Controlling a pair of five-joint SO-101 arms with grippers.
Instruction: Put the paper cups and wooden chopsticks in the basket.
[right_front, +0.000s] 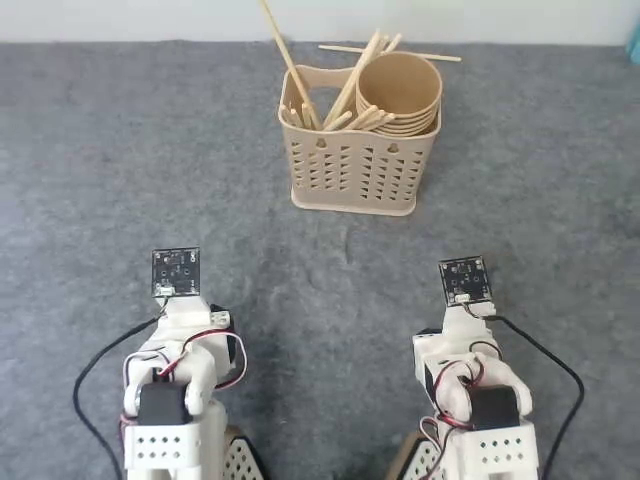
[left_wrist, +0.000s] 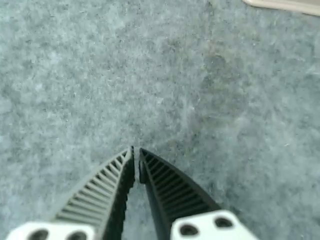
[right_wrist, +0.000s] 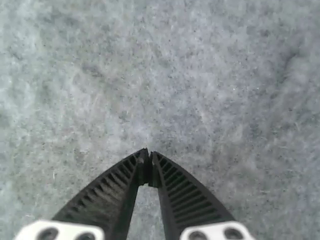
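A beige perforated basket (right_front: 352, 172) stands at the back middle of the grey felt. A stack of brown paper cups (right_front: 400, 92) sits in its right half. Several wooden chopsticks (right_front: 300, 85) lean in it, and one lies on the felt behind it. Both arms are folded back near the front edge. My left gripper (left_wrist: 136, 149) is shut over bare felt with nothing in it. My right gripper (right_wrist: 149, 151) is likewise shut and holds nothing. In the high view the left arm (right_front: 178, 345) sits front left and the right arm (right_front: 468, 350) front right, well short of the basket.
Grey felt (right_front: 120, 160) covers the table, with a pale strip along the far edge. A sliver of the basket's base (left_wrist: 285, 4) shows at the border of the left wrist view. Black cables (right_front: 90, 385) trail from both arms near the front.
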